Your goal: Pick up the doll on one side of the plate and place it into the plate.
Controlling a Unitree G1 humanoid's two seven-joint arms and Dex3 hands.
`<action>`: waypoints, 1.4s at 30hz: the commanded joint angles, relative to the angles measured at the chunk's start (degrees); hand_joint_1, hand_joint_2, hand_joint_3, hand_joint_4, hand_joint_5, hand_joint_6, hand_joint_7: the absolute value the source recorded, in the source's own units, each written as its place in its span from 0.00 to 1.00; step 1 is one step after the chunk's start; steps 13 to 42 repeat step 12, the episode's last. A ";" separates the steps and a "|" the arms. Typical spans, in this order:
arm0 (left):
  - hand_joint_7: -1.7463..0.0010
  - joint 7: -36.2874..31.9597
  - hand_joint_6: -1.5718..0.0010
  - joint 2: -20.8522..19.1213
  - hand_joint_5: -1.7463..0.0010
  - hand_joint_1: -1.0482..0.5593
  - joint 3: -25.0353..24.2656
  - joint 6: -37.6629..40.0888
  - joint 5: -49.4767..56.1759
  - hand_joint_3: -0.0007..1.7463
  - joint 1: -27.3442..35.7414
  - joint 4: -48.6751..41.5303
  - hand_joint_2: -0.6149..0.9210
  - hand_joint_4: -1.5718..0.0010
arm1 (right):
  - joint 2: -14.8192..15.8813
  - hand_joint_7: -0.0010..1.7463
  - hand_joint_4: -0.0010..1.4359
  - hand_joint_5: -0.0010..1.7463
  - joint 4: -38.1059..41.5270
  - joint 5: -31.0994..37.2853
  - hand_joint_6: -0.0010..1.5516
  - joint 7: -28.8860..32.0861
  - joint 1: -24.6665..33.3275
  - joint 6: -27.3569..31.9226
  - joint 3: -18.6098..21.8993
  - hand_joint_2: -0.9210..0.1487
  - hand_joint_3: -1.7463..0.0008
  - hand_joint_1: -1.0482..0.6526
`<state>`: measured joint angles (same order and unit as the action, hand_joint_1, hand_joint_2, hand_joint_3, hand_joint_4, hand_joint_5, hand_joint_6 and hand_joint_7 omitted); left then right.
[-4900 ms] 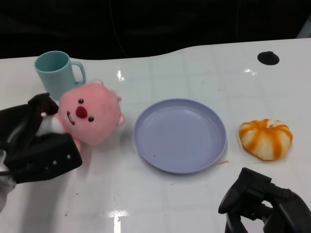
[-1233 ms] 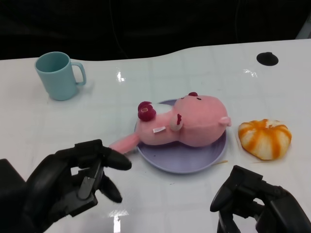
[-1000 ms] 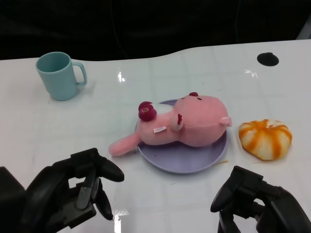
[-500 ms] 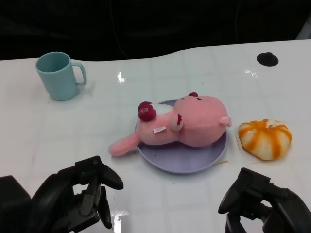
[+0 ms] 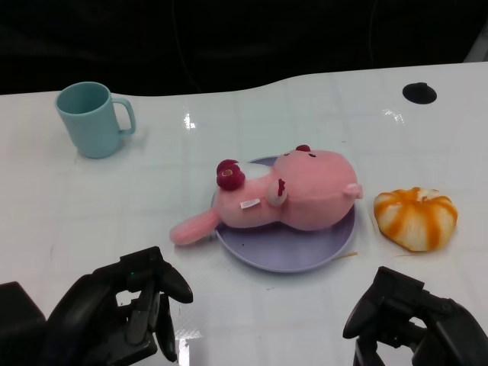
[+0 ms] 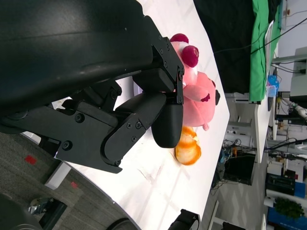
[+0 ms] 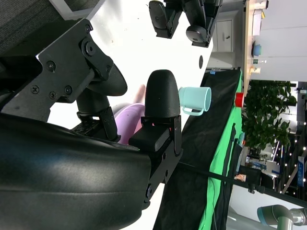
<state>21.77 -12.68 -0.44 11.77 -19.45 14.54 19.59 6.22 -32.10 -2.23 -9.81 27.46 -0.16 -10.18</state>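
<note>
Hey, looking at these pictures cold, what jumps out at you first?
The pink doll lying on its side in the purple plate at the table's middle, one limb hanging over the rim. Then the orange-striped toy right of the plate and the teal mug at far left.

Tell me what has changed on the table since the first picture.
The pink doll went from beside the cup onto the plate; it now lies on its side. The left robot hand released it and withdrew. Cup, plate, orange toy and right robot hand stayed.
</note>
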 commanded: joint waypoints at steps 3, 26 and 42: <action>0.09 0.81 0.51 -0.26 0.00 0.60 0.32 -1.37 0.68 0.78 0.18 -0.45 0.70 0.45 | 0.58 0.85 0.49 1.00 -0.13 -0.87 0.40 -0.39 0.06 -0.53 1.11 0.50 0.20 0.66; 0.08 1.48 0.52 -0.09 0.00 0.59 0.26 -1.98 0.44 0.78 0.01 -0.98 0.70 0.45 | 0.62 0.85 0.48 1.00 -0.71 -0.70 0.40 -0.53 0.09 0.41 1.46 0.50 0.21 0.64; 0.08 1.48 0.52 -0.09 0.00 0.59 0.26 -1.98 0.44 0.78 0.01 -0.98 0.70 0.45 | 0.62 0.85 0.48 1.00 -0.71 -0.70 0.40 -0.53 0.09 0.41 1.46 0.50 0.21 0.64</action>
